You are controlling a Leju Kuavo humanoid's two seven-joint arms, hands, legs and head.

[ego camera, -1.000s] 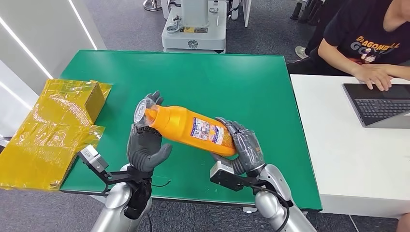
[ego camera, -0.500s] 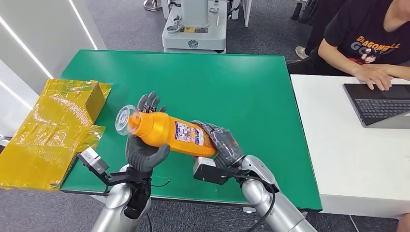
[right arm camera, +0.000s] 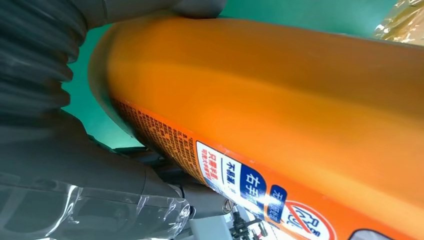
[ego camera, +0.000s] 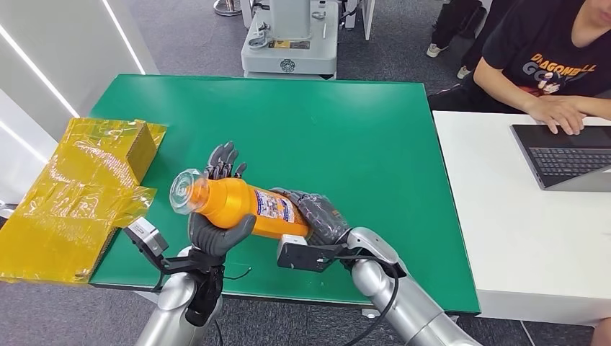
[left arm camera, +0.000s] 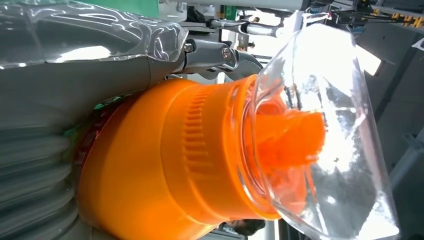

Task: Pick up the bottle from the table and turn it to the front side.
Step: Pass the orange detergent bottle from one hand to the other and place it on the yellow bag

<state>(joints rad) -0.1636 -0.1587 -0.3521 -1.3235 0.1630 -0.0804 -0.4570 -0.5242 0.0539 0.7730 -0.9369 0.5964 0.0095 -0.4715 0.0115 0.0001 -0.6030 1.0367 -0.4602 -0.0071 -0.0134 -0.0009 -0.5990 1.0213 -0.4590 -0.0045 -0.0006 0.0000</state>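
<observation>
Bottle [ego camera: 241, 205] is up off the green table [ego camera: 360, 130], lying nearly flat between both arms, and it has slid further toward the robot's left and in toward its body than half a second ago. The right robot hand [ego camera: 320, 216] wraps the base end, fingers closed around the orange body, and that arm has swung inward with it. The left robot hand [ego camera: 216, 216] now cradles the neck end from below, thumb up against the side and fingertips [ego camera: 222, 160] poking up behind the shoulder; a second ago it was only just meeting the cap. The clear cap [ego camera: 186, 193] points out toward the yellow wrapped box [ego camera: 108, 155] at the table's left edge. Label [ego camera: 277, 205] faces up and slightly toward the camera, less of it showing than before. In the left wrist view the ribbed orange collar [left arm camera: 200, 145] sits right against the hand. Over on the white desk [ego camera: 504, 216], a person [ego camera: 547, 65] types at a laptop [ego camera: 565, 162].
</observation>
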